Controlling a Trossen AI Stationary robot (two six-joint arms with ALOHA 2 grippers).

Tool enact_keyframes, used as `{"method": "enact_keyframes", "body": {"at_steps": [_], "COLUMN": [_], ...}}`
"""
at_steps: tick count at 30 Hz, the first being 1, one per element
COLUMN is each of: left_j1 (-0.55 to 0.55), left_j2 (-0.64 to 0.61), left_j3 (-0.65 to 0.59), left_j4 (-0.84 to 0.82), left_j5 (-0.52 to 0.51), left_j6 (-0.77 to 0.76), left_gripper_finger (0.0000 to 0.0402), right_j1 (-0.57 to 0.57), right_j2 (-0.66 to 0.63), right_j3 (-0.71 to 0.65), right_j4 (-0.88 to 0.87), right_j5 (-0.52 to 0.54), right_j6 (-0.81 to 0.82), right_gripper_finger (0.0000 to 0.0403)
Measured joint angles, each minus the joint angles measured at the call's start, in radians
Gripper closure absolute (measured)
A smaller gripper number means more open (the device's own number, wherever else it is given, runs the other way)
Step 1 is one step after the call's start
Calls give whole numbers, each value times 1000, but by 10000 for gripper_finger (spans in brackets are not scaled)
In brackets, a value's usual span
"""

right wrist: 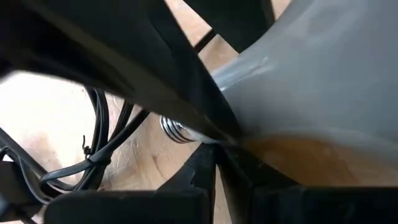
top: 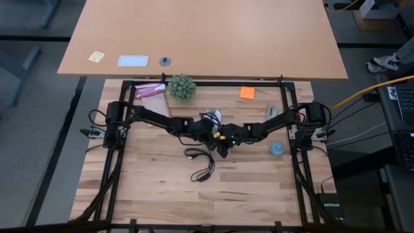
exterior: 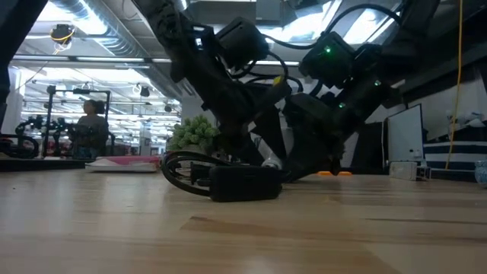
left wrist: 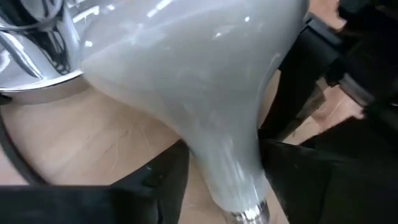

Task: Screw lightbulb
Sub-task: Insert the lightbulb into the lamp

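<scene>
Meeting near the middle of the pale wood-plank tabletop (top: 149, 188), the left gripper (left wrist: 217, 180) has its dark fingers spread beside the smooth frosted lightbulb's (left wrist: 186, 81) tapering neck, while the right gripper (right wrist: 217, 155) is shut beside the lightbulb near its ribbed metal screw base.

black cord (top: 202, 165) before arms, plant (top: 182, 87) behind

Both arms (top: 155, 118) are black, built of blocky jointed segments with thin black cables looping along them. A small green light (top: 224, 136) glows on the right arm near its wrist. Each hand has flat, dark fingers (left wrist: 155, 186).
</scene>
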Motion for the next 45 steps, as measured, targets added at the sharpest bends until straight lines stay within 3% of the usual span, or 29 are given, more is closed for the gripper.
{"method": "enact_keyframes", "body": {"at_steps": [5, 9, 15, 24, 29, 39, 45], "left_j1": [2, 12, 33, 35, 34, 44, 60], "left_j2": [43, 48, 40, 35, 9, -113, -199], "left_j3": [-5, -1, 1, 1, -1, -2, -1], "left_j4": [81, 82, 52, 42, 36, 62, 51], "left_j5": [21, -12, -25, 45, 100, 99, 104], "left_j6": [57, 46, 19, 18, -17, 9, 106], "left_gripper_finger": [172, 165, 196, 245, 242, 241, 240], "right_j1": [-1, -1, 0, 1, 1, 1, 0], "right_j2": [1, -1, -1, -63, -159, -406, -539], "right_j3": [1, 2, 5, 1, 0, 0, 0], "right_j4": [-9, -24, -24, -141, -243, -415, -498], "right_j5": [-26, -35, -37, -35, 24, 229, 337], "right_j6": [-66, -76, -107, -135, -192, -306, -362], "right_gripper_finger": [377, 377, 377, 377, 377, 377, 377]}}
